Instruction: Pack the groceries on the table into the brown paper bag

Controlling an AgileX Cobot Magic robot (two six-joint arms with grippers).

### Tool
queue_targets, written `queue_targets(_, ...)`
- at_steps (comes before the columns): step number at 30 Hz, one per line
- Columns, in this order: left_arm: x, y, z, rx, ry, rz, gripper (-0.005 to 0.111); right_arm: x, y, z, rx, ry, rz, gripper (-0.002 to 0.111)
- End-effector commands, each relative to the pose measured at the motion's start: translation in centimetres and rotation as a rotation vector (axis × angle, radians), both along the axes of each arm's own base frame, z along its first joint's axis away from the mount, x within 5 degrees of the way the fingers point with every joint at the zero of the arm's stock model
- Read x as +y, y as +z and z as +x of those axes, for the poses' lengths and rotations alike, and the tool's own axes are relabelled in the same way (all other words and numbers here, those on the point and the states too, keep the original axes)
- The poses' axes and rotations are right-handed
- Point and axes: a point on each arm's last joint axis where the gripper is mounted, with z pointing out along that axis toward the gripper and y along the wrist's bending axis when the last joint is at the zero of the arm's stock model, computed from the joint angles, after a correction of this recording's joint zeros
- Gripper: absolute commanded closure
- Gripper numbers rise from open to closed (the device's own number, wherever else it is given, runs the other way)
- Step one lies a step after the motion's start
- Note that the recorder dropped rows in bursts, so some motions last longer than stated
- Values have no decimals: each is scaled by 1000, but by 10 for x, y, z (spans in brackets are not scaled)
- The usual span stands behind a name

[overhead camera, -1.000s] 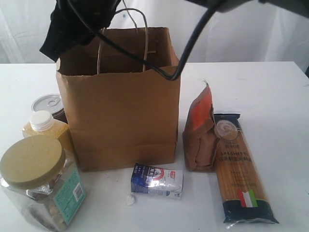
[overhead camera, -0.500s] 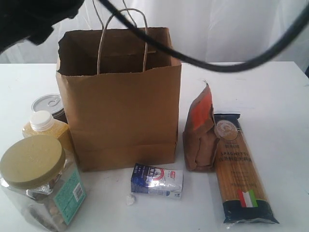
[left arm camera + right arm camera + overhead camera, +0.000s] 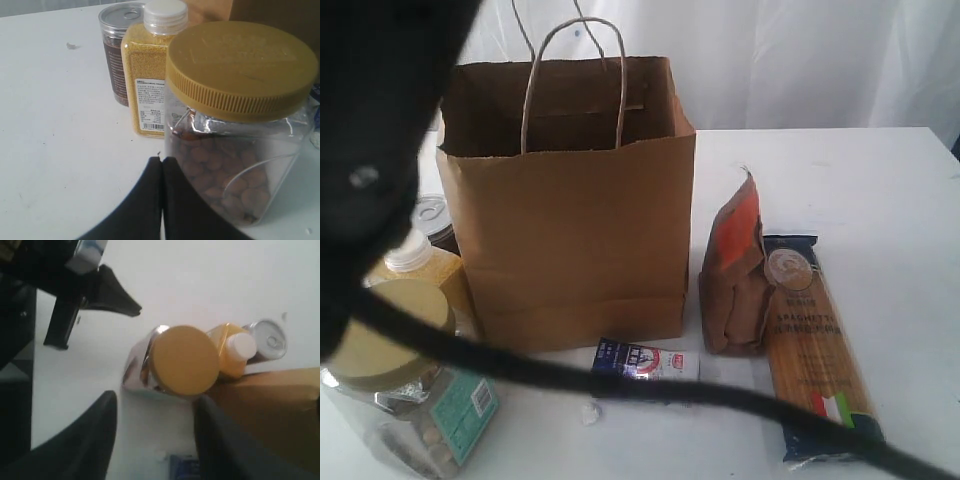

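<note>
The left gripper [image 3: 161,161] had its black fingers pressed together, empty, just beside the tan-lidded clear plastic jar [image 3: 240,125] at the near left. The right gripper [image 3: 155,437] hung above that jar, its fingers spread, holding nothing. Beyond the jar stood the yellow white-capped bottle [image 3: 147,75], then the tin can [image 3: 117,55]. The boxy brown paper bag [image 3: 570,220] stood open mid-way across the white table [image 3: 880,200]. Before it lay the small blue-white carton [image 3: 645,362]. To its right the brown-orange pouch [image 3: 735,280] stood upright, just beside the long spaghetti packet with dark blue ends [image 3: 810,330], which lay flat.

Jar [image 3: 420,410], bottle [image 3: 425,265], can [image 3: 438,222] left of bag [image 3: 570,230]; pouch [image 3: 735,280], spaghetti [image 3: 810,330] right; carton [image 3: 650,362] before.
</note>
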Motion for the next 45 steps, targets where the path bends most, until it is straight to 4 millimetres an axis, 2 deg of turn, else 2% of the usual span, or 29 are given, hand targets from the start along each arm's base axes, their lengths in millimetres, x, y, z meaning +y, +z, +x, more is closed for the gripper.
queue_targets(1, 0, -1, 0, 1, 7, -14, 107, -11, -27, -2, 17, -33, -47, 62)
queue_targets(6, 0, -1, 0, 1, 7, -14, 107, -29, -62, -1, 0, -93, -92, 62)
queue_targets(12, 0, -1, 0, 1, 7, -14, 107, -46, -119, -2, -16, -69, -217, 62)
queue_targets(14, 0, -1, 0, 1, 7, -14, 107, -48, -136, 4, -18, -76, -229, 62)
queue_targets(16, 0, -1, 0, 1, 7, -14, 107, -52, -147, 19, 43, -215, -187, 62)
queue_targets(19, 0, -1, 0, 1, 7, -14, 107, -55, -154, 46, 158, -432, -57, 62)
queue_targets(22, 0, -1, 0, 1, 7, -14, 107, -51, -154, 57, 313, -549, 89, 62)
queue_targets(25, 0, -1, 0, 1, 7, -14, 107, -48, -169, 58, 377, -586, 70, 62)
queue_targets(32, 0, -1, 0, 1, 7, -14, 107, -39, -225, 59, 495, -723, 0, 62)
queue_targets(36, 0, -1, 0, 1, 7, -14, 107, -33, -252, 67, 560, -888, 20, 62)
queue_targets(40, 0, -1, 0, 1, 7, -14, 107, -43, -260, 85, 490, -1040, 31, 62)
queue_targets(43, 0, -1, 0, 1, 7, -14, 107, -40, -260, 89, 499, -1036, 77, 62)
queue_targets(45, 0, -1, 0, 1, 7, -14, 107, -39, -270, 90, 498, -1043, 50, 62)
